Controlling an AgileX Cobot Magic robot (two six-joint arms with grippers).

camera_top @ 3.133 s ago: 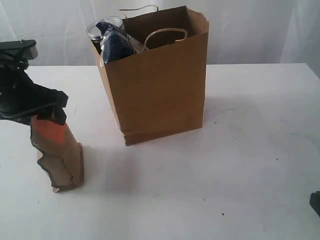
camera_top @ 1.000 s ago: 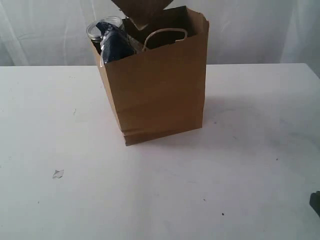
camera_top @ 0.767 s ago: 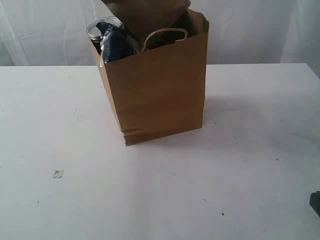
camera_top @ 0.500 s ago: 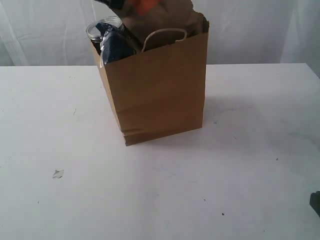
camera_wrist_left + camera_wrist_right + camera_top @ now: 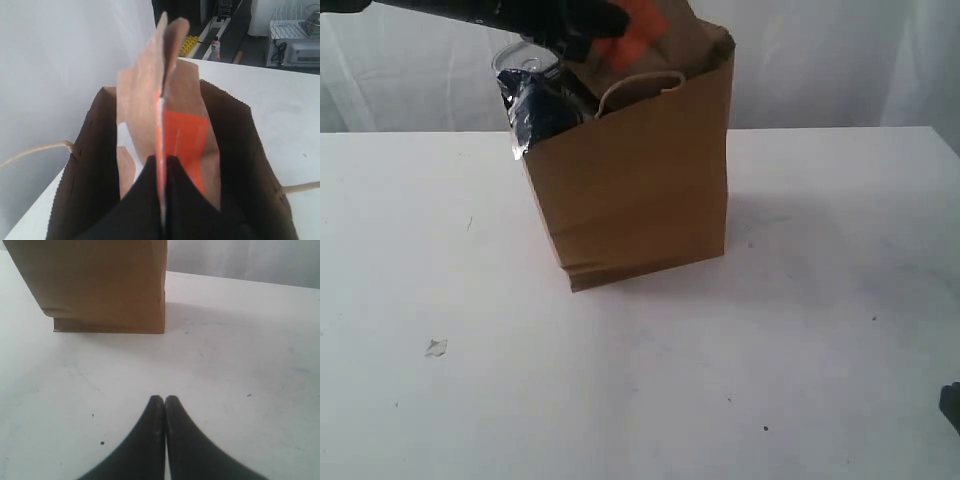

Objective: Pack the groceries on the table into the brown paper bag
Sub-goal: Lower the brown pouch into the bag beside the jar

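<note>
Since 3 seconds earlier, the orange-brown pouch [image 5: 655, 35] had left the counter [image 5: 800, 340] and hung partway inside the brown paper bag [image 5: 640, 190], with the left pincer [image 5: 162, 167] clamped on its flat, creased edge. The clear jar [image 5: 515, 58] and the glossy long navy packet [image 5: 542, 105] poked above the stiff kraft rim. No other groceries showed on the matte counter, so seemingly only the release was left. The right pincer [image 5: 165, 402] stayed together, empty.

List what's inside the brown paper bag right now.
Sticking out of the brown paper bag: clear jar, long navy packet, and the orange-brown pouch, partly in, pinched by the left gripper. Anything lower is hidden by the bag's walls.
</note>
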